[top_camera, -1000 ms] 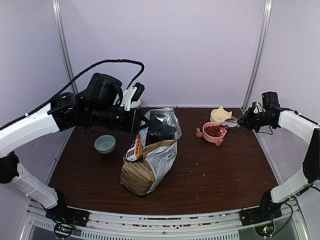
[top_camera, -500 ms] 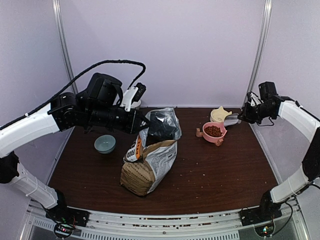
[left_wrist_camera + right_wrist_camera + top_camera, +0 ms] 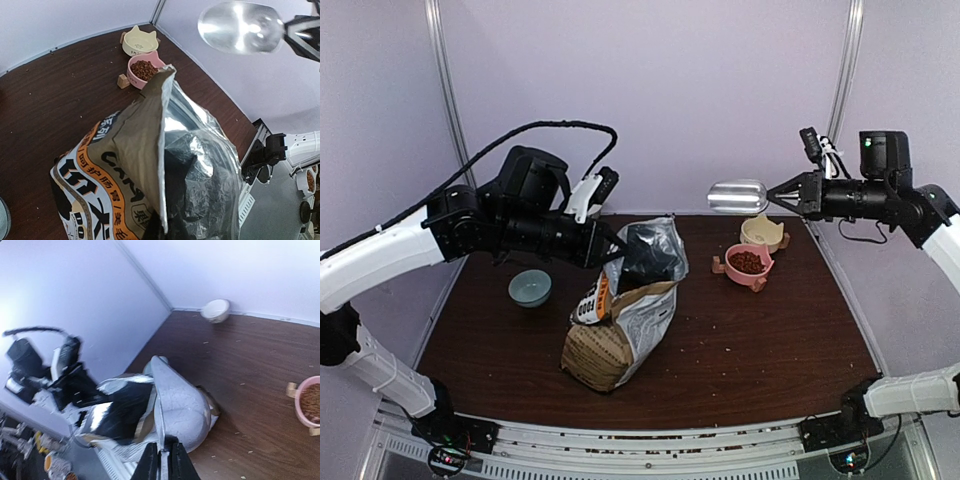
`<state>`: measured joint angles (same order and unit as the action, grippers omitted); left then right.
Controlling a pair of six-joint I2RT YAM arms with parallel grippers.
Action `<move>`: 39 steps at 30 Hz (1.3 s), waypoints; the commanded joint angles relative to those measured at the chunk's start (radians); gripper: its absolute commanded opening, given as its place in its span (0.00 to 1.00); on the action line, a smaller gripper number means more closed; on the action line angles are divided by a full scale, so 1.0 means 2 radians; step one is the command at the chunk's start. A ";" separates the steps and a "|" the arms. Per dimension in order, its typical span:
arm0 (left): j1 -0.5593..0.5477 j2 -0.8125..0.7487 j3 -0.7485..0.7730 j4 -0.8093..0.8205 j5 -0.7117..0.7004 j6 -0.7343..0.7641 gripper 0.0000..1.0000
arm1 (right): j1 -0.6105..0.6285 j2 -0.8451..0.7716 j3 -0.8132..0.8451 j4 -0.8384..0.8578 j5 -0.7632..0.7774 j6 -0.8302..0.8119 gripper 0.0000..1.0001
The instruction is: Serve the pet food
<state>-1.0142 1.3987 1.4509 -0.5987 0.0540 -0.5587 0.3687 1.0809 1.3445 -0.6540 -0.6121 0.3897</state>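
Pinching rim of open brown foil-lined kraft bag (image 3: 620, 340) in left gripper (image 3: 607, 247); grasping shiny metal scoop (image 3: 738, 196) by its handle in right gripper (image 3: 782, 194), round pink bowl (image 3: 729, 258) of reddish-brown kibble (image 3: 748, 262) below it.

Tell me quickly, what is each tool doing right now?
Left tool: closed, holding the food bag's top edge.
Right tool: closed, holding the metal scoop by its handle.

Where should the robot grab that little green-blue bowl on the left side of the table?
Take the bowl by its rim, coming straight down from above, one jaw inside and one outside. It sits upright, mouth up, alone on the table, so the rim is free all round; its round sides would probably slip.
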 commanded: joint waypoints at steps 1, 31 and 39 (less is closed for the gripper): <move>0.001 -0.004 0.032 0.112 0.022 0.010 0.00 | 0.087 -0.013 -0.006 0.031 -0.036 0.056 0.00; -0.022 0.098 -0.015 0.199 0.087 0.022 0.00 | 0.276 0.410 0.044 0.040 0.103 0.100 0.00; -0.022 0.101 -0.008 0.201 0.084 0.023 0.00 | 0.264 0.376 -0.010 0.137 -0.020 0.149 0.00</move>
<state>-1.0183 1.6085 1.4117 -0.3702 0.1349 -0.5289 0.8848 1.8133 1.3972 -0.4942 -0.4305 0.6041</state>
